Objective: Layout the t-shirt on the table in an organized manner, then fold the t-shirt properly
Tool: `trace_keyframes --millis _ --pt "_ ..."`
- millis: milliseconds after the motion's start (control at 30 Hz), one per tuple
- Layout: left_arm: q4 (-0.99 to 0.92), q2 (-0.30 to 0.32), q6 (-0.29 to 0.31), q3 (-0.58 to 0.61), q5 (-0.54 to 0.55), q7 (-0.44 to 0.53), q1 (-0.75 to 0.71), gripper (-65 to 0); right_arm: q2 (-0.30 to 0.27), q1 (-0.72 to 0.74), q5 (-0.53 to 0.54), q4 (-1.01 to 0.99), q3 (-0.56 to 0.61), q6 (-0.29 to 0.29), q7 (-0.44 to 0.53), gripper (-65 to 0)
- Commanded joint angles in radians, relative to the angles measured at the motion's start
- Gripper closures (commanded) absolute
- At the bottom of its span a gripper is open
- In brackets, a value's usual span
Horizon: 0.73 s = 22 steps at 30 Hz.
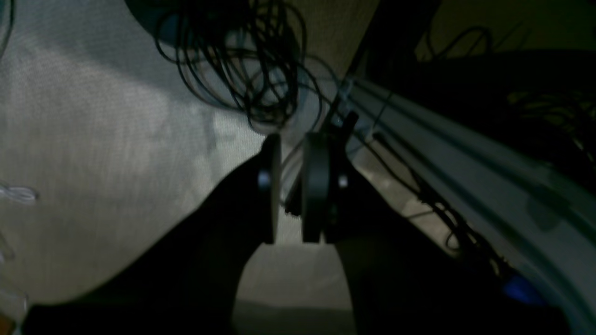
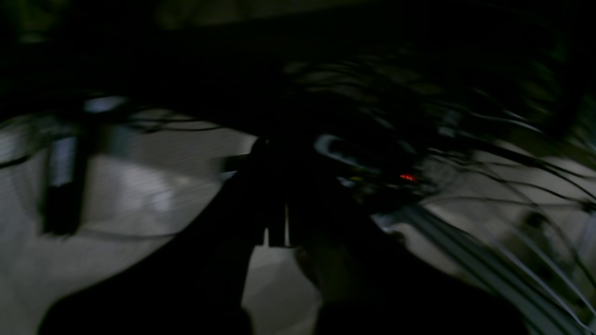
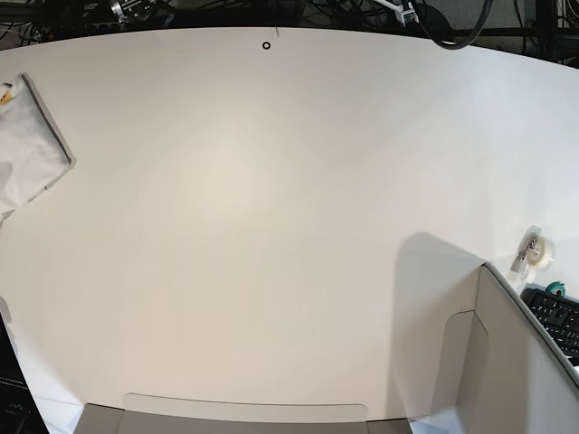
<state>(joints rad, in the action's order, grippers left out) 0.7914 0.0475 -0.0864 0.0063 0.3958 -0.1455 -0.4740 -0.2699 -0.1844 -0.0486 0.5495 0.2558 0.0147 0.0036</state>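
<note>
Progress on the task is judged to be nil: nothing has been laid out or folded, and every step is left. The table (image 3: 271, 226) is seen bare across its middle in the base view, and the t-shirt (image 3: 23, 167) is only glimpsed as crumpled white cloth at the far left edge, inside or against a grey-rimmed tray (image 3: 56, 136); whether it rests wholly in that tray cannot be told, since it is cut off by the frame. No print can be made out on it beyond a small yellow speck at its top corner. Only a part of the right gripper is shown in the base view, at the top edge. In the left wrist view the left gripper (image 1: 291, 186) is seen with a narrow gap between its jaws and nothing held, hanging over pale floor and a tangle of cables (image 1: 242, 60). The right gripper (image 2: 279, 218) is seen dark and blurred in its own view; its jaws are taken to be closed, with nothing visibly between them. Surroundings there are too smeared to be named, apart from a red light (image 2: 407, 177).
</note>
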Motion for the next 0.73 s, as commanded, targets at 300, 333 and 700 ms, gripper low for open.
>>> trace_keyframes --millis 300,333,700 --pt "-0.363 0.007 0.003 0.044 -0.024 0.188 0.208 -7.0 0.045 0.023 0.006 -0.075 -0.003 -0.005 0.011 0.0" --pt "-0.367 0.007 0.003 0.067 -0.039 0.188 0.211 -7.1 0.048 0.023 0.006 -0.079 -0.003 -0.005 0.011 0.0" --pt "-0.439 0.005 0.003 0.257 -0.076 0.189 0.288 -7.1 0.116 0.024 0.008 -0.128 -0.013 -0.003 0.011 0.0"
